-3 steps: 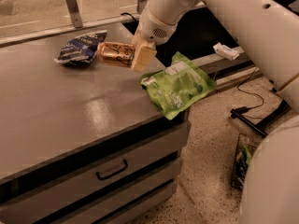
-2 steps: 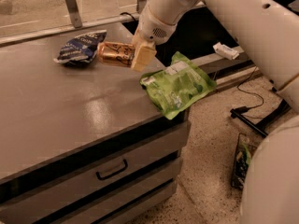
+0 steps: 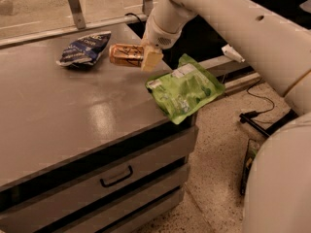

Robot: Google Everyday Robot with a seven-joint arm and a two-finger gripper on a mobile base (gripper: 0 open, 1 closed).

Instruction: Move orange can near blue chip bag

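Gripper moved slightly and stays clamped on orange can (image 3: pixel 124 55), held above the table just beside blue chip bag (image 3: pixel 85 47); release likely next.

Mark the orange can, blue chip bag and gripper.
orange can (image 3: pixel 125 55): camera view, middle of its side.
blue chip bag (image 3: pixel 85 48): camera view, centre of its front.
gripper (image 3: pixel 149 58): camera view, its tip, at the orange can's right end.

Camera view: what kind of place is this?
Probably an office break room or kitchen: a grey counter with drawers, a speckled floor, a green snack bag. The claw is at the orange can, beside the blue chip bag.
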